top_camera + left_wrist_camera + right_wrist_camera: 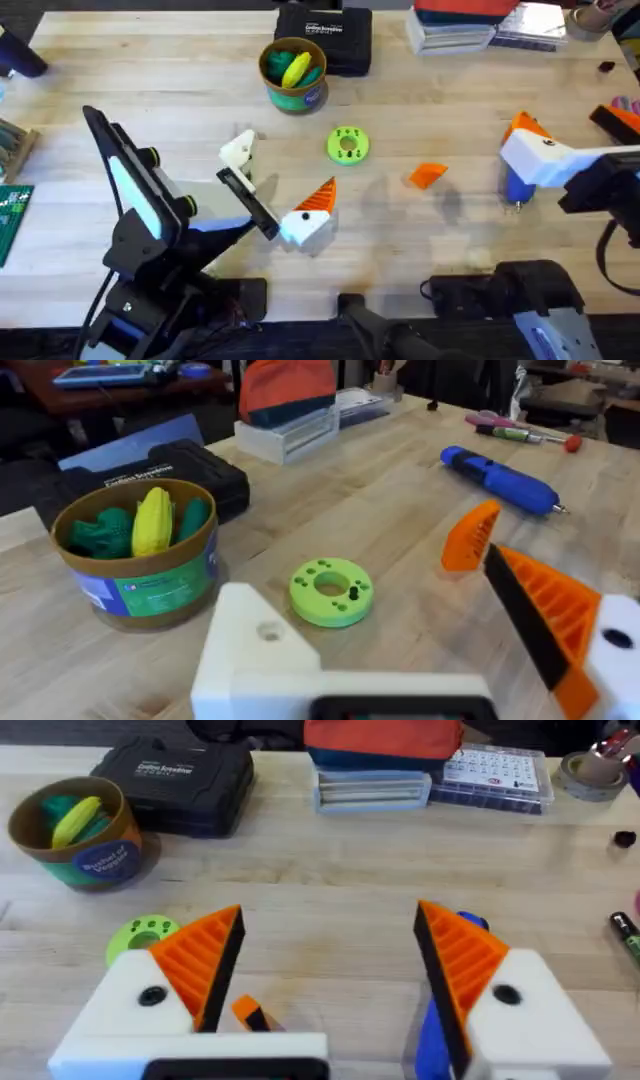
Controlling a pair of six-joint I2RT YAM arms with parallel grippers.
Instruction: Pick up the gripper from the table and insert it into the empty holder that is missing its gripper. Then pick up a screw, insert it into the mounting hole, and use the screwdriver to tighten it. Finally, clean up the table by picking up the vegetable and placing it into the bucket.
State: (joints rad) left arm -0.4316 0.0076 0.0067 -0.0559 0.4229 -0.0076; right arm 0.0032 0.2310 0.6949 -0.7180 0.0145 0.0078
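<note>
The orange piece (428, 175) (470, 535) (248, 1012) lies loose on the table (420, 100) right of centre. My left gripper (275, 185) (385, 650) is open. Its one finger is a bare white holder (238, 150) (250, 660), and the other finger carries an orange pad (320, 195) (560, 610). My right gripper (520, 150) (330, 935) is open high above the blue screwdriver (515, 185) (500, 480) (440, 1040). The bucket (293, 72) (135, 550) (75, 830) holds yellow and green toy pieces. The vegetable and the screw are in view.
A lime-green ring disc (347, 145) (330, 590) (150, 930) lies between the two grippers. A black case (325, 38) sits behind the bucket. Boxes and a red bag (385, 735) stand at the back right, with pens (520, 430) near the right edge.
</note>
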